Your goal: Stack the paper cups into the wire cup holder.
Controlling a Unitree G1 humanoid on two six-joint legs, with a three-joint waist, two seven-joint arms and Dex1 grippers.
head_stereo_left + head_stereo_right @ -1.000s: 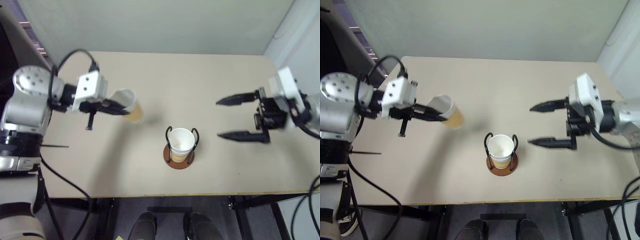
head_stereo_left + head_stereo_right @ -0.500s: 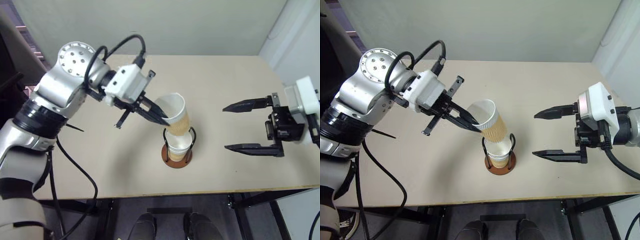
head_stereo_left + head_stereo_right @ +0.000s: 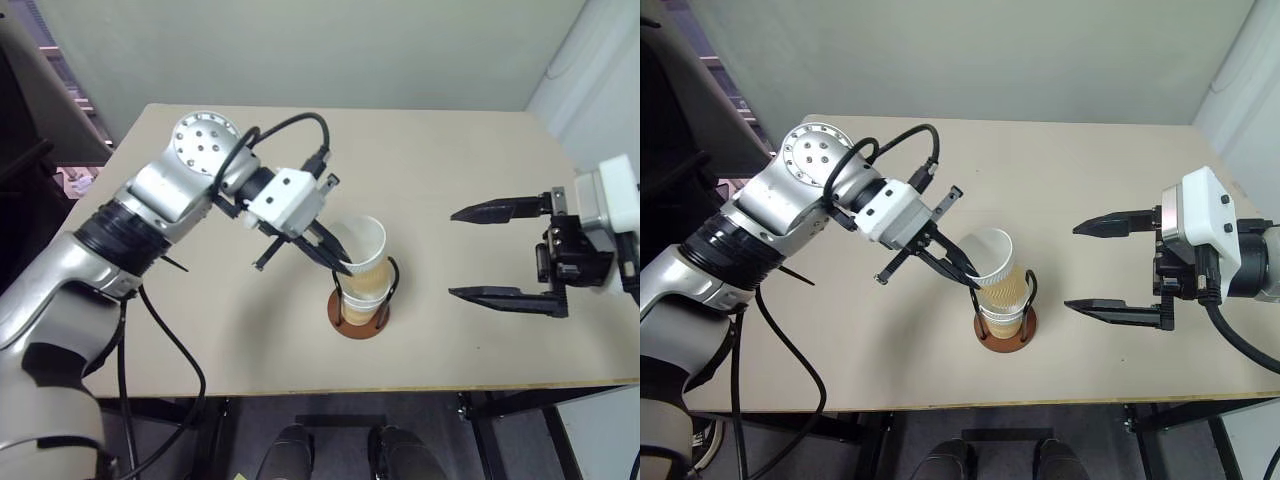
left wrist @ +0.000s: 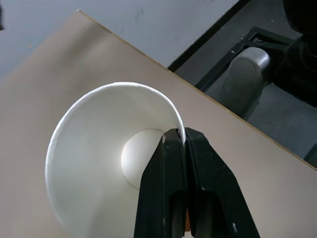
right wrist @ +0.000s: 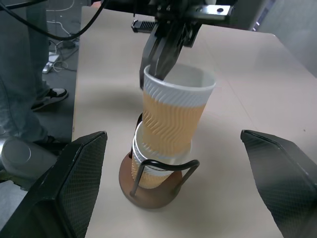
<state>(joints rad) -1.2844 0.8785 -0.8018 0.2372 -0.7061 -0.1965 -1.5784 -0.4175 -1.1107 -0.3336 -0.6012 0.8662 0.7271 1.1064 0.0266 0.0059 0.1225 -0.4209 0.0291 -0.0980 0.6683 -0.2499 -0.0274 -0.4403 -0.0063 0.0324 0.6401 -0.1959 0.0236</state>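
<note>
The wire cup holder (image 3: 355, 322) stands near the table's front edge, with black wire loops over a reddish-brown base. One paper cup (image 5: 143, 168) sits inside it. A second paper cup (image 3: 364, 258), with a tan ribbed wall and a white inside, leans slightly, its bottom nested in the first cup. My left gripper (image 3: 343, 266) is shut on this cup's rim, one finger inside and one outside, as the left wrist view shows (image 4: 180, 134). My right gripper (image 3: 452, 253) hovers wide open to the holder's right, with nothing between its fingers (image 5: 69, 178).
The beige table (image 3: 450, 150) holds only the holder and its cups. Its front edge runs just below the holder. A person's legs and a shoe (image 5: 49, 94) stand beside the table in the right wrist view.
My left arm has swung right and down, carrying the cup from over the table's left part into the holder's cup. The right gripper has moved a little to the right and toward the front edge, open.
</note>
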